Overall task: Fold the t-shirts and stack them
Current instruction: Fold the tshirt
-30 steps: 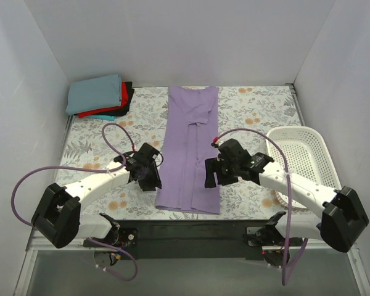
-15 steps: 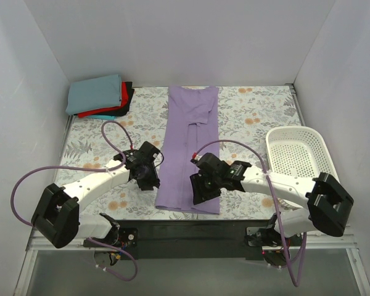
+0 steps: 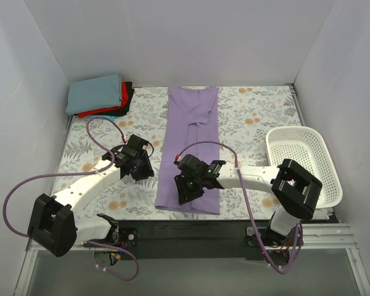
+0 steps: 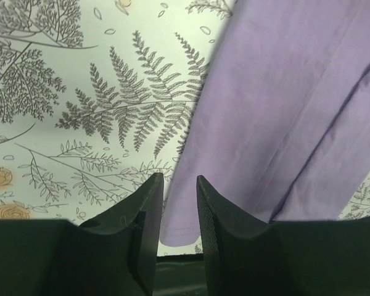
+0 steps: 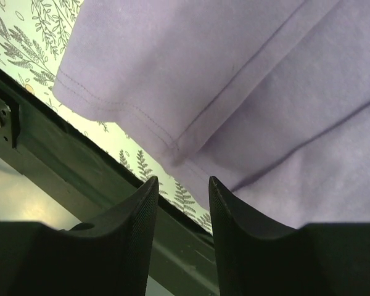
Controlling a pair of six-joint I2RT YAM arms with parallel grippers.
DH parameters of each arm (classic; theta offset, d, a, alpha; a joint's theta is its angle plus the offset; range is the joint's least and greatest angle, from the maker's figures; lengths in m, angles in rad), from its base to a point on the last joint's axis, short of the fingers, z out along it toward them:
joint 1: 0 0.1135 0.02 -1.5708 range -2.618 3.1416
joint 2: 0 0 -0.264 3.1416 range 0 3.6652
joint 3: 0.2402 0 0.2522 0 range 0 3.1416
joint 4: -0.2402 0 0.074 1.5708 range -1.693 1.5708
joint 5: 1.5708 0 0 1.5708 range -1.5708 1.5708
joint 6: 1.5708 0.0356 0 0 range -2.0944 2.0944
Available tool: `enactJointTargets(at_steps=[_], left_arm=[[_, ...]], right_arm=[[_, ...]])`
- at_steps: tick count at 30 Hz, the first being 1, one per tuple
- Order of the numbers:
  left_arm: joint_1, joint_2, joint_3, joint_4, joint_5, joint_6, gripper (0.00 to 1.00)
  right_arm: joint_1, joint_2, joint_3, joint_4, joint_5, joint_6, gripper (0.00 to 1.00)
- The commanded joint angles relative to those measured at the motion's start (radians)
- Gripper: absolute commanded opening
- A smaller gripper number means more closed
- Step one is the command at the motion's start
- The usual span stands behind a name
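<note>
Lavender t-shirt (image 3: 191, 148) lies folded lengthwise into 1 long strip down the middle of the floral table (image 3: 259, 117), with its hem at the near edge and its collar toward the far edge. Nearest, the right gripper (image 5: 182, 182) hangs over the left part of the hem. Its 2 fingers (image 5: 123, 234) stand moderately apart with nothing between them. Through the gap show the stitched hem, a sliver of patterned table and the black front rail (image 5: 43, 148) (whether the tips touch the cloth cannot be told). A little farther back, the left gripper (image 4: 179, 179) sits just beside the shirt's left edge, its jaws narrowly parted and empty, and the hem's left corner shows through the slit. To the right of the shirt, well apart from it, rests a white mesh basket (image 3: 302, 160). In the far-left corner sits a stack of folded t-shirts (image 3: 98, 95): grey-blue on top, then red, with black and teal edges peeking out beneath.
</note>
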Motion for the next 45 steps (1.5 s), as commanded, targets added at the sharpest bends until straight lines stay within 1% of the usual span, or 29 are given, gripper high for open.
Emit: enactJointTargets(at_steps=[1,6,12,16,18,19,22,24,25,28,38,45], left_arm=[[0.007,-0.039,-0.015,0.049,-0.004,0.039,0.27],[0.008,-0.065,-0.030,0.066,-0.009,0.045,0.27],[0.008,-0.095,-0.041,0.075,-0.006,0.047,0.27],[0.008,-0.105,-0.046,0.083,-0.003,0.048,0.27],[0.008,-0.108,-0.047,0.084,-0.001,0.048,0.27],[0.008,-0.111,-0.049,0.086,0.000,0.048,0.27],[0.008,-0.114,-0.050,0.089,0.002,0.048,0.27],[0.008,-0.114,-0.052,0.090,0.002,0.050,0.27],[0.010,-0.114,-0.053,0.090,0.002,0.050,0.27],[0.010,-0.114,-0.053,0.090,0.003,0.050,0.27],[0.008,-0.105,-0.055,0.093,0.003,0.050,0.27],[0.008,-0.089,-0.050,0.087,0.003,0.051,0.27]], right_arm=[[0.007,0.032,0.057,0.035,-0.012,0.016,0.45],[0.019,0.089,0.084,0.036,-0.035,0.023,0.45],[0.029,0.107,0.088,0.027,-0.038,0.029,0.45],[0.036,0.113,0.096,0.020,-0.034,0.029,0.43],[0.041,0.118,0.100,0.021,-0.030,0.031,0.38],[0.044,0.118,0.100,0.020,-0.032,0.031,0.31],[0.045,0.118,0.105,0.010,-0.026,0.028,0.20],[0.044,0.118,0.107,0.007,-0.024,0.025,0.14],[0.044,0.118,0.107,0.003,-0.023,0.025,0.09],[0.045,0.104,0.110,-0.010,-0.009,0.022,0.02],[0.047,0.008,0.064,-0.053,0.023,0.023,0.01],[0.047,-0.012,0.031,-0.059,0.037,0.029,0.01]])
